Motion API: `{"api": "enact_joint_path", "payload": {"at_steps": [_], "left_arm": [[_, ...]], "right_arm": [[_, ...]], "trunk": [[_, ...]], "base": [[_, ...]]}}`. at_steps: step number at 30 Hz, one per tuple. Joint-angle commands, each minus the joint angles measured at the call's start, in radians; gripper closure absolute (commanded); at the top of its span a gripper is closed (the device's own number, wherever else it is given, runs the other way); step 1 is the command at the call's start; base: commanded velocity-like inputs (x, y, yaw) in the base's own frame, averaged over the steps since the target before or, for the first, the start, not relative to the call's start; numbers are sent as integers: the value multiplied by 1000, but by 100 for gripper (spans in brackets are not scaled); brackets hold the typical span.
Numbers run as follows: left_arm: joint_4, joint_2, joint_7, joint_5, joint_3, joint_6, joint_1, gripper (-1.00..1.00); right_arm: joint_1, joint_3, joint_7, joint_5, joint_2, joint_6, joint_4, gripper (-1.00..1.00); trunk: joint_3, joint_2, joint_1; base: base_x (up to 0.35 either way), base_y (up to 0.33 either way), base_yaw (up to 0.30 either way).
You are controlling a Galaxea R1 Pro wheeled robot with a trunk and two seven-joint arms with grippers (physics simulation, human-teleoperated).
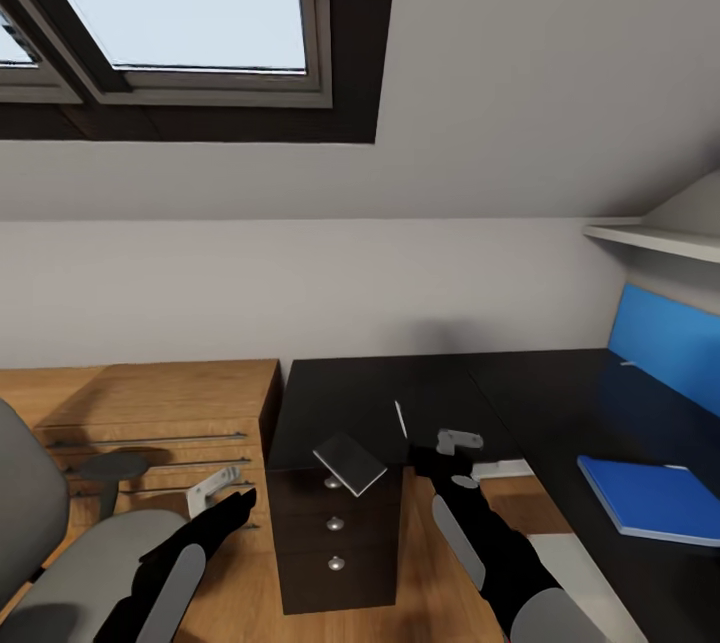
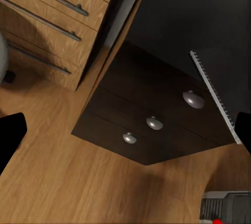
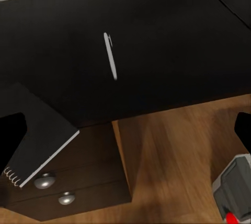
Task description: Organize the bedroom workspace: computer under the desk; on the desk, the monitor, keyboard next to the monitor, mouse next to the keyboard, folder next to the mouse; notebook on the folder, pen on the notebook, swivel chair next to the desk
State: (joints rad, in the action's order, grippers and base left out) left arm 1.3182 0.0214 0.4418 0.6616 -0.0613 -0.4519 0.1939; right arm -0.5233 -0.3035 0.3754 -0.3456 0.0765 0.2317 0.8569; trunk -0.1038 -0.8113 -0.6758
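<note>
Grey notebook [image 1: 350, 463] overhanging the desk [image 1: 560, 393] edge (both open, empty grippers hover nearby) could tip floorward if the right gripper [image 1: 458, 443] nudges it.

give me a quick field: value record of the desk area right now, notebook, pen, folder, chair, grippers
notebook: grey slab overhanging the front edge of the desk, above the drawer unit
pen: thin white stick lying on the desk top, just behind the notebook
folder: blue, flat on the desk's right wing
swivel chair: grey, on the floor left of the desk
left gripper: open, holding nothing
right gripper: near the pen, state unclear
wood cabinet: left of the drawer unit
</note>
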Motion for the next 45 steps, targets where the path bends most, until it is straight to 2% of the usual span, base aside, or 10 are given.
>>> {"api": "enact_joint_path", "payload": {"at_steps": [1, 14, 19, 20, 21, 26, 32, 37, 38, 45], "left_arm": [[7, 2, 9, 10, 2, -7, 0, -100], [9, 0, 13, 1, -2, -7, 0, -100], [9, 0, 16, 2, -3, -7, 1, -100], [9, 0, 16, 1, -3, -7, 1, -100], [9, 0, 17, 1, -3, -7, 1, -100], [9, 0, 16, 1, -3, -7, 1, -100], [9, 0, 15, 1, -3, -7, 1, -100], [9, 0, 13, 1, -3, -7, 0, -100], [9, 0, 13, 1, -3, -7, 0, -100], [11, -1, 10, 1, -15, -7, 0, -100]], "right_arm": [[11, -3, 7, -9, 0, 1, 12, -100], [16, -3, 9, -11, 10, 2, -37, -100], [16, 19, 11, -88, 16, 1, -77, -100], [16, 28, 10, -144, 17, 0, -94, -100], [16, 30, 9, -166, 18, -4, -106, -100], [15, 33, 6, -210, 39, -65, -141, -100], [14, 34, -17, -262, 47, -89, -150, -100], [14, 34, -103, -366, 49, -97, -153, -100], [14, 34, -145, -391, 49, -98, -152, -100], [14, 35, -334, -428, 46, -99, -145, -100]], "trunk": [[-5, -9, -4], [-46, -100, -54], [-61, -135, -73], [-64, -142, -77], [-68, -149, -81], [-83, -184, -100], [-102, -226, -123], [-118, -261, -142], [-121, -268, -146], [-143, -317, -173]], "base": [[0, 0, 0], [0, 0, 0], [0, 0, 0], [0, 0, 0], [0, 0, 0], [0, 0, 0], [0, 0, 0], [0, 0, 0], [0, 0, 0], [0, 0, 0]]}}
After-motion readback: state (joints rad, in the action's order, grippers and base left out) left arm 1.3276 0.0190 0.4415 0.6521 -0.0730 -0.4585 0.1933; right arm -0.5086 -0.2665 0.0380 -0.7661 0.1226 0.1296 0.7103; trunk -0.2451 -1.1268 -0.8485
